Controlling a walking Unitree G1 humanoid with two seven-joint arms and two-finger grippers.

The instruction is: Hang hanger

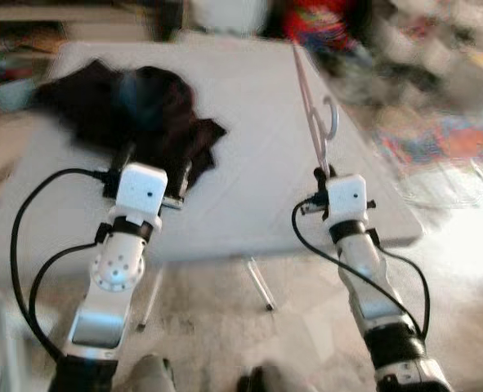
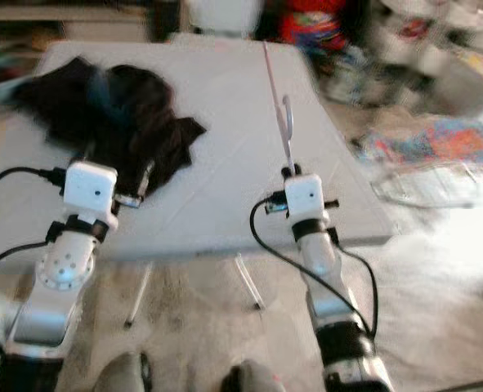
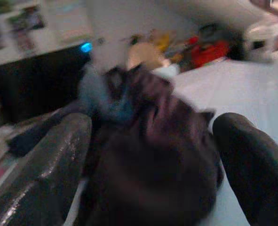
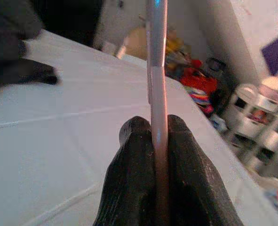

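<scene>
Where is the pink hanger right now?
The pink hanger stands upright, pinched in the right gripper, above the right side of the white table. The dark garment lies on the table's left side, by the left gripper.

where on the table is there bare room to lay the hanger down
The widest bare patch of the table lies between the dark clothes and the hanger held upright in the right gripper. The near edge between the two grippers is also bare. The far left is crowded by the clothes, where the left gripper sits.
</scene>
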